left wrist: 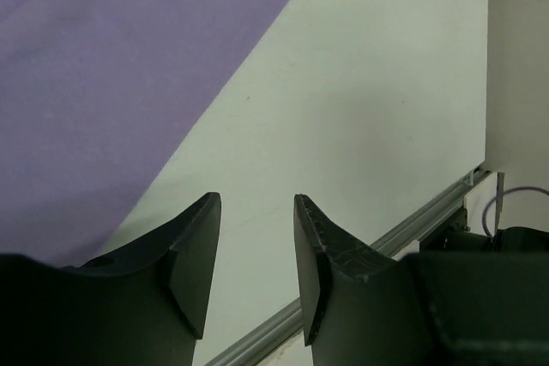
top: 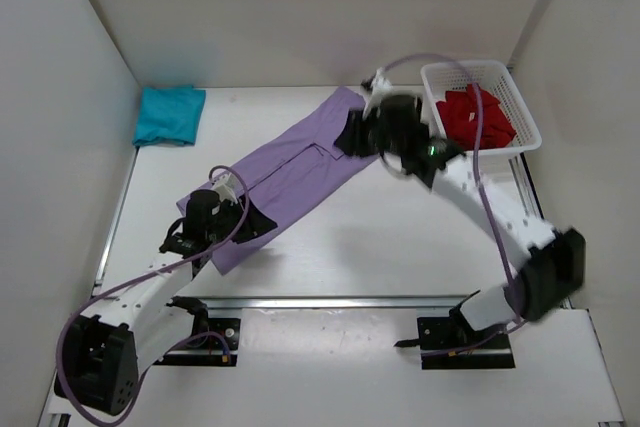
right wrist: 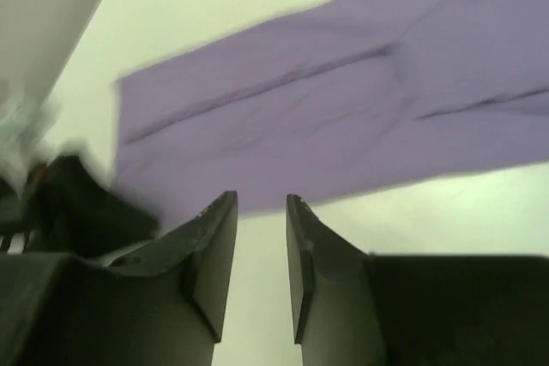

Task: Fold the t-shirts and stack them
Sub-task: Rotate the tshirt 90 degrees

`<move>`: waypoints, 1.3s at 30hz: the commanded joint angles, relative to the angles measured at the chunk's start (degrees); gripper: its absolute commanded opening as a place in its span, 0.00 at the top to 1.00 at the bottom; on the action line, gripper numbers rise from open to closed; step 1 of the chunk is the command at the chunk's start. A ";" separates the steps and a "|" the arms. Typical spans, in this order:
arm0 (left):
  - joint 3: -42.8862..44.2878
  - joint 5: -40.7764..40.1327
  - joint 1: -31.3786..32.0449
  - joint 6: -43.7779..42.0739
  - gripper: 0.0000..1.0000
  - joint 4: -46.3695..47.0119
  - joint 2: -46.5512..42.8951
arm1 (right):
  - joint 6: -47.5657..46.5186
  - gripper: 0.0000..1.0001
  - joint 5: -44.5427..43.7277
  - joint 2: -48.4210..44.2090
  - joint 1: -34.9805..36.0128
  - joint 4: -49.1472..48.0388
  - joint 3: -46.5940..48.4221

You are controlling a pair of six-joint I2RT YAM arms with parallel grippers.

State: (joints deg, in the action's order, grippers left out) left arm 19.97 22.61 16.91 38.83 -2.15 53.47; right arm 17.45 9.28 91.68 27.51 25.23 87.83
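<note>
Overhead, three t-shirts, one per colour: the lavender shirt (top: 290, 172) lies flat between left gripper (top: 245, 217) and right gripper (top: 352, 134). The teal shirt (top: 168, 115) sits far beyond the left one. The red shirt (top: 478, 117), seen only here, is in one basket (top: 527, 117) beside the right one.

Left wrist: fingers (left wrist: 193, 246) parted, empty, with lavender cloth ahead on their left.

Right wrist: fingers (right wrist: 214, 246) parted, empty, with lavender straight ahead.

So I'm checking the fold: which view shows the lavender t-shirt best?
Top external: nearly the whole lavender t-shirt shows, a long diagonal strip. The left wrist view catches only one edge; the right wrist view shows a large part, blurred.
</note>
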 commanded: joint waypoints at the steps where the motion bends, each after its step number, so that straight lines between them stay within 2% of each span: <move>1: 7.70 4.17 -1.08 -7.96 0.50 -7.23 0.48 | 9.78 0.72 -3.63 -7.62 7.80 -20.24 -27.20; 3: 10.26 7.69 -2.84 -8.85 0.49 -8.83 2.24 | 15.39 0.65 -5.23 -8.27 15.78 -28.37 -34.09; 8: 14.13 8.77 -8.20 -9.12 0.48 -10.23 -1.78 | 24.54 0.64 -5.67 3.66 24.94 -38.13 -34.40; 12: 14.06 9.81 -8.21 -9.57 0.48 -10.77 -2.14 | 29.82 0.62 -8.92 12.71 28.99 -40.96 -31.67; 17: 11.41 10.61 -8.99 -9.13 0.48 -9.54 -2.76 | 34.31 0.61 -9.02 18.79 28.31 -41.93 -30.52; 22: 10.80 10.53 -9.26 -8.77 0.48 -8.30 -2.32 | 37.12 0.73 -8.49 23.89 27.87 -40.61 -27.28; 23: 10.53 10.44 -9.17 -9.12 0.48 -8.13 -2.32 | 37.21 0.82 -7.53 24.59 27.26 -40.18 -27.10; 25: 10.44 10.35 -9.08 -8.68 0.48 -8.04 -2.41 | 37.39 0.92 -6.99 25.13 26.55 -40.61 -26.75; 26: 10.36 10.35 -9.17 -9.03 0.48 -8.13 -2.50 | 37.04 1.00 -6.73 25.13 26.20 -39.66 -26.92; 28: 10.18 10.61 -8.30 -9.47 0.48 -9.09 -2.14 | 36.34 1.00 -6.73 21.29 25.49 -40.52 -29.72; 29: 10.18 10.09 -8.03 -10.00 0.47 -8.75 -1.97 | 35.90 1.00 -6.99 19.35 24.62 -40.79 -34.09; 31: 9.48 9.04 -6.11 -9.82 0.47 -9.01 -1.44 | 34.93 1.00 -6.22 10.50 22.07 -42.02 -41.57; 34: 8.16 6.84 -1.29 -9.21 0.48 -8.31 -0.39 | 30.47 1.00 0.79 -3.29 12.77 -42.29 -59.12; 35: 7.64 6.14 1.26 -9.30 0.47 -8.13 0.40 | 29.32 1.00 4.14 -8.31 8.57 -39.85 -61.09; 36: 7.46 4.82 2.68 -9.12 0.47 -8.39 0.66 | 26.87 0.95 6.17 -10.10 4.09 -37.56 -64.16; 37: 7.19 3.33 5.04 -9.56 0.46 -8.13 1.36 | 23.28 0.82 8.10 -14.12 2.04 -32.84 -65.67; 39: 7.37 1.13 7.87 -10.08 0.45 -10.32 1.90 | 20.27 0.64 8.21 -23.87 -1.57 -26.48 -67.17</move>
State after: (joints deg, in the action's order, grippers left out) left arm 27.55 27.75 21.47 29.93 -11.29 55.05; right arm 46.37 12.78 76.62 28.32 -11.16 23.11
